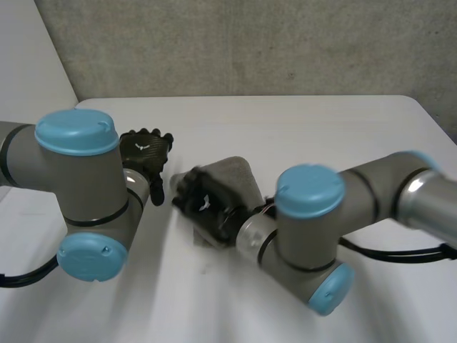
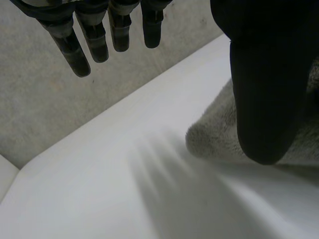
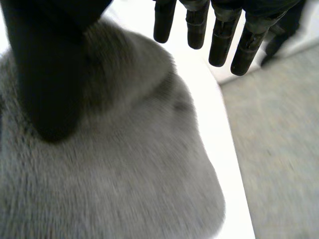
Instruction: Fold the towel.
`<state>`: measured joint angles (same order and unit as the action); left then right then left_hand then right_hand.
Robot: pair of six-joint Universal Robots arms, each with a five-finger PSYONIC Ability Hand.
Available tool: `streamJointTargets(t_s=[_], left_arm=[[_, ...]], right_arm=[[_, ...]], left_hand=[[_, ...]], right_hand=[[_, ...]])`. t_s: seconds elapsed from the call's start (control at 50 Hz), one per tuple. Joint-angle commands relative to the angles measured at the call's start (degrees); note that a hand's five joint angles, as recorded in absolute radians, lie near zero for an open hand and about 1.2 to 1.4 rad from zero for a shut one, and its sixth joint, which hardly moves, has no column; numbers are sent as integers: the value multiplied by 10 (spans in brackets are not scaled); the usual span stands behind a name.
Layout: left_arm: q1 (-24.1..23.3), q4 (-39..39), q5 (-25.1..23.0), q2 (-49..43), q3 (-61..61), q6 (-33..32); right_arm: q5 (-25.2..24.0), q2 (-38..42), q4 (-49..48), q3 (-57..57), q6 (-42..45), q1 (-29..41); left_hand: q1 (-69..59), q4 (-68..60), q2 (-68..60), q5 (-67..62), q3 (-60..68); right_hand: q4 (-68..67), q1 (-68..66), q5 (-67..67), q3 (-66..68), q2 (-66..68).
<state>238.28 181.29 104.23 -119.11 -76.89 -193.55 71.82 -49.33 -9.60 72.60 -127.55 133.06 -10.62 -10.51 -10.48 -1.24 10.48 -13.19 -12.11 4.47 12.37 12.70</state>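
A grey towel (image 1: pixel 237 174) lies folded into a small thick bundle near the middle of the white table (image 1: pixel 307 125). My right hand (image 1: pixel 203 205) hovers over its near left part. In the right wrist view this hand's fingers (image 3: pixel 219 42) are straight and spread away from the thumb, and the towel (image 3: pixel 124 174) lies under the palm with nothing gripped. My left hand (image 1: pixel 146 152) is left of the towel and apart from it. Its fingers (image 2: pixel 97 42) hang straight above bare table, with a rounded end of the towel (image 2: pixel 217 137) beside the thumb.
A concrete wall (image 1: pixel 250 43) rises behind the table's far edge. The table's right side (image 1: pixel 400 128) and front are bare white surface. Both forearms reach in low over the near part of the table.
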Motion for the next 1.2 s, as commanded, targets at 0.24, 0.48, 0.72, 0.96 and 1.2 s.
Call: streamJointTargets(t_s=[0.24, 0.48, 0.72, 0.96, 1.2], left_arm=[[-7, 1, -44, 0, 42, 4], [-9, -1, -82, -9, 32, 71], [-28, -4, -109, -42, 31, 140], [-22, -9, -107, -82, 6, 118], [-21, -11, -104, -37, 5, 68]], right_arm=[[19, -141, 23, 96, -369, -122], [24, -105, 41, 44, -436, -152], [1, 0, 128, -74, -465, -144], [10, 73, 169, -136, -445, -144], [11, 8, 172, -132, -444, -144]], left_hand=[[-8, -9, -9, -2, 9], [-9, -10, -11, -3, 11], [-13, -14, -14, -7, 14], [-8, -9, -9, -2, 9], [-3, -4, -4, 3, 4]], right_hand=[[32, 21, -45, -24, -27], [32, 21, -45, -24, -27], [32, 21, -45, -24, -27], [32, 21, -45, -24, -27], [32, 21, -45, -24, -27]])
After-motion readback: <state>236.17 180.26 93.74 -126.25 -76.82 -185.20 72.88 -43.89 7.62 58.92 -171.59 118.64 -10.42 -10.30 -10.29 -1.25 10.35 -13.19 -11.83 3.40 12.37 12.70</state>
